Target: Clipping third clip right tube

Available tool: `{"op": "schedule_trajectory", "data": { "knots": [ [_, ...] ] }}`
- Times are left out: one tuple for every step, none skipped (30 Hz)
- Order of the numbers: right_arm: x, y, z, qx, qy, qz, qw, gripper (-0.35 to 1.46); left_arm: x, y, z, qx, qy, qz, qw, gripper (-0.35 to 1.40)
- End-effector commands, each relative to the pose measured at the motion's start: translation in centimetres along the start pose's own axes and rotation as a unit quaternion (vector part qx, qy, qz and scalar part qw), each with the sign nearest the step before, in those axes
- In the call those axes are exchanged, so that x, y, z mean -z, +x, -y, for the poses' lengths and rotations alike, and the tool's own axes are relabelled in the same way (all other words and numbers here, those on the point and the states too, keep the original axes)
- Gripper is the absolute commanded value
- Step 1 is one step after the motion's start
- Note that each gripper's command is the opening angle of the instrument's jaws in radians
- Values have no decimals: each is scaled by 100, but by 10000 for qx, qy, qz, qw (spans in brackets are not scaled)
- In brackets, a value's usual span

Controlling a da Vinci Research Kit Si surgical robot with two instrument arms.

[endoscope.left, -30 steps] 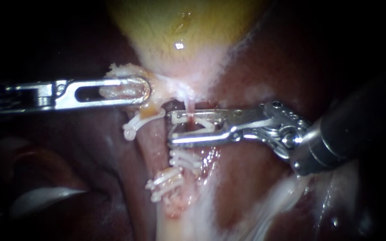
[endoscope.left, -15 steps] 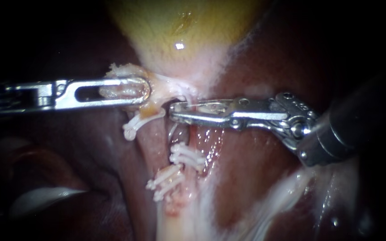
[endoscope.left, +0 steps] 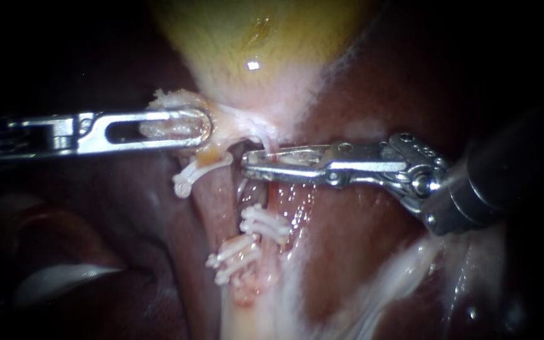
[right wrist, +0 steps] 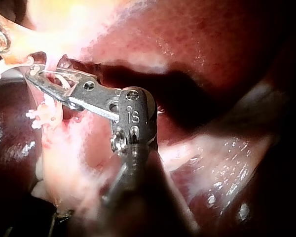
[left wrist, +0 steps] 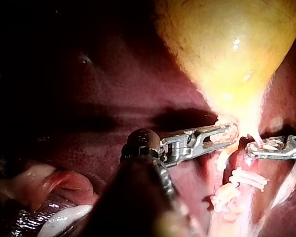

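Your left instrument [endoscope.left: 203, 126] pinched pale tissue [endoscope.left: 174, 99] at the narrow end of the gallbladder [endoscope.left: 253, 38]. Just below the gallbladder, your right instrument [endoscope.left: 250, 165] had its jaws pressed together on a clip [endoscope.left: 288, 158] around the right tube [endoscope.left: 272, 194], with two more clips [endoscope.left: 262, 223] farther from the gallbladder.
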State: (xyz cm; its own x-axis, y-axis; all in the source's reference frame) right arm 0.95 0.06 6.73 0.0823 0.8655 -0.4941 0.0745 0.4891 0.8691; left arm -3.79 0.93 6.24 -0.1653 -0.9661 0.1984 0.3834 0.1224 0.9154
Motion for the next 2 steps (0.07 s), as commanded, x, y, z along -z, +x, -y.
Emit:
{"op": "schedule_trajectory", "data": {
  "knots": [
    [1, 0, 0, 1, -2, -1, 10000, -35, 0, 0, 0, 0, 0, 0, 10000, -35],
    [1, 0, -1, 1, -2, -1, 10000, -35, 0, 0, 0, 0, 1, 0, 10000, -35]
  ]
}}
